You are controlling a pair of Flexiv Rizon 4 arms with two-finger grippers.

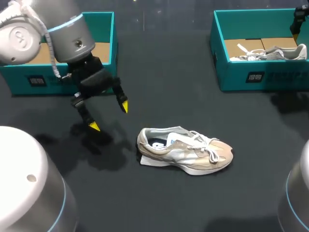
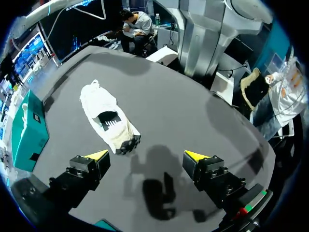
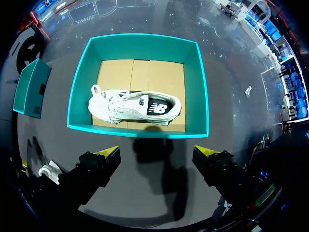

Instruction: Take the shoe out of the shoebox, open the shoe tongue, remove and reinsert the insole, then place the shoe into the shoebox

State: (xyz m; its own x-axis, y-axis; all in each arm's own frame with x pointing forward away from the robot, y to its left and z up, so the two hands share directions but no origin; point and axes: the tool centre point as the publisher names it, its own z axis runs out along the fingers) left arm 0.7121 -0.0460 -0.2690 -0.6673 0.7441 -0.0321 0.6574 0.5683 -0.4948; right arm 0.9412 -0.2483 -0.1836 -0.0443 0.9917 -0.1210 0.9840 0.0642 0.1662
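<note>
**Currently, the beige shoe (image 1: 186,151) sits out on the worktop (image 1: 169,72), unheld**

Dark and matte, the worktop carries everything. My left arm (image 1: 58,29) comes in from the far left corner and passes over the left shoebox (image 1: 29,79), a teal box with a cardboard floor standing at the far left. My right arm (image 1: 300,19) shows in the head view as a white and silver section at the near right edge and a dark sliver over the far right corner of the right shoebox (image 1: 260,77). This is the matching teal box at the far right (well apart from its twin).

The beige shoe stands upright on its sole near the middle of the worktop, outside both boxes. Its heel points toward the left arm and its toe toward the right side. Its laces (image 1: 207,147) lie loose across the top, and a printed insole (image 1: 157,143) shows in the opening. The white shoe (image 3: 135,108) stands upright on the cardboard floor of the right shoebox, along the wall nearest the right end effector (image 3: 157,152).

The left end effector (image 1: 109,116) hangs above the worktop near the beige shoe's heel, apart from it. It is spread wide open with nothing between its yellow tips. From the left wrist, the shoe lies ahead of it, beyond the tips. The right end effector hovers over the worktop just outside the right shoebox's near wall, likewise released and gripping nothing.
</note>
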